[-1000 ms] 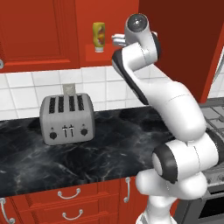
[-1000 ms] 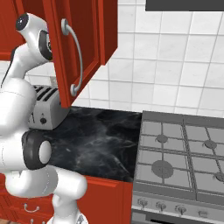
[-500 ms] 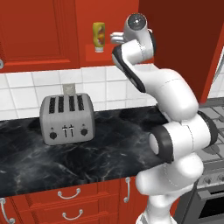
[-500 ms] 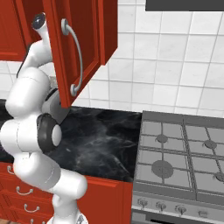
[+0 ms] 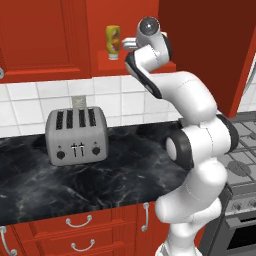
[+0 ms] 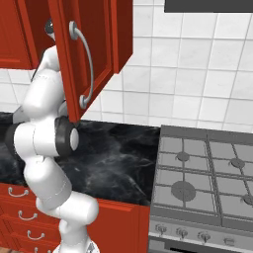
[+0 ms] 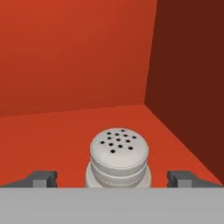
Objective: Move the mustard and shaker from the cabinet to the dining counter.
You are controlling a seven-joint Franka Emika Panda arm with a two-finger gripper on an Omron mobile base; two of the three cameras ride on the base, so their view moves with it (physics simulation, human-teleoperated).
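Note:
In the hand view the shaker (image 7: pixel 119 158), a pale cylinder with a dotted top, stands on the red floor of the cabinet (image 7: pixel 65 57), close to its right inner wall. My gripper (image 7: pixel 113 179) is open, one dark fingertip on each side of the shaker and apart from it. From the left base view the hand reaches into the open cabinet (image 5: pixel 107 64), with the gripper (image 5: pixel 129 45) just right of the yellow mustard (image 5: pixel 113 42), which stands upright on the shelf. The hand hides the shaker there. The dining counter is out of view.
A silver toaster (image 5: pixel 76 135) sits on the black marble counter (image 5: pixel 125 175) below the cabinet. The open cabinet door (image 6: pixel 94 44) with its curved handle hangs in front of the arm. A gas stove (image 6: pixel 207 173) lies to the right, red drawers (image 5: pixel 80 235) below.
The arm has folded upward and pushed the hand a little further left into the cabinet. The mustard has stayed in place.

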